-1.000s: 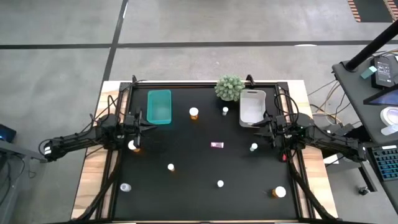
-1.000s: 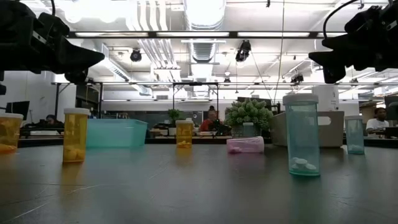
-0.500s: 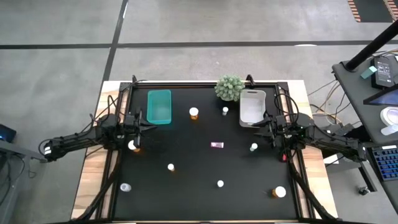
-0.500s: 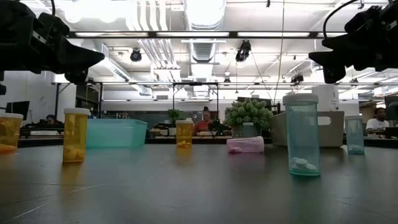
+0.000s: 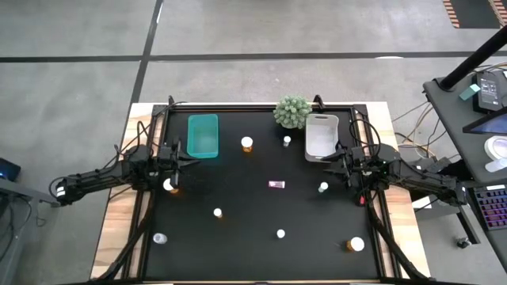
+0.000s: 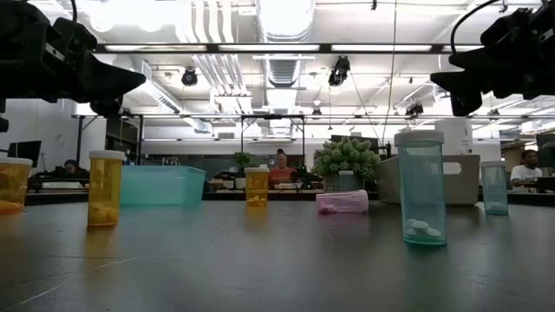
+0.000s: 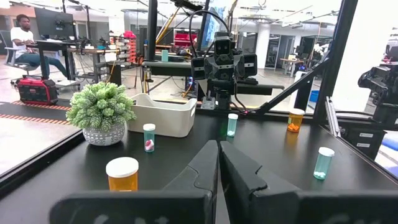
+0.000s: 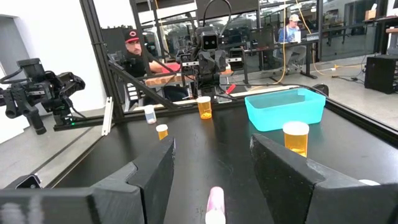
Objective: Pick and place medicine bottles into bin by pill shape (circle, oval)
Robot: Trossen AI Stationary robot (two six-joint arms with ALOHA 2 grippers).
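In the high view the left gripper (image 5: 179, 159) sits at the left side of the black table (image 5: 261, 229), with its two fingers pressed together and holding nothing. The right gripper (image 5: 337, 165) waits at the right side, its fingers spread apart and empty. The medicine bottles stand scattered on the table: an amber bottle (image 5: 247, 144) in the upper middle, a small clear bottle (image 5: 287, 142) just right of it, another amber bottle (image 5: 169, 186) just below the left gripper, and a teal bottle (image 5: 323, 188) near the right gripper. More stand lower in the frame, one at the lower left (image 5: 160, 238), one at the lower middle (image 5: 280, 233) and an amber one at the lower right (image 5: 355, 245). A pink bottle (image 5: 276, 184) lies on its side at the centre. The teal bin (image 5: 203, 135) is at the upper left, the white bin (image 5: 321, 136) at the upper right, and the green plant ball (image 5: 292, 112) is beside the white bin.
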